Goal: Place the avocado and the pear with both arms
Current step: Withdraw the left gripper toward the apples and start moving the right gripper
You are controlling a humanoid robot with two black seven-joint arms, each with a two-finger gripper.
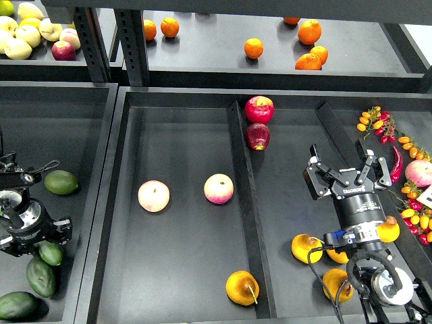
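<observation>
The pear [241,288], golden yellow-orange with a thin brown stem, lies at the front of the middle tray [175,270], just left of the tray's divider. A dark green elongated avocado [40,277] lies in the left bin, below my left wrist. My left gripper [12,173] is at the left edge, dark and partly cut off, next to a lighter olive avocado [61,182]; its fingers cannot be told apart. My right gripper [343,165] is open and empty over the right compartment, above several other yellow-orange pears [307,248].
Two pink-and-cream apples [154,196] [219,189] lie in the middle tray. Two red apples [260,109] sit right of the divider [243,202]. More avocados [17,305] lie front left. Chilies and small tomatoes [398,162] are at the right. Oranges [254,48] lie on the back shelf.
</observation>
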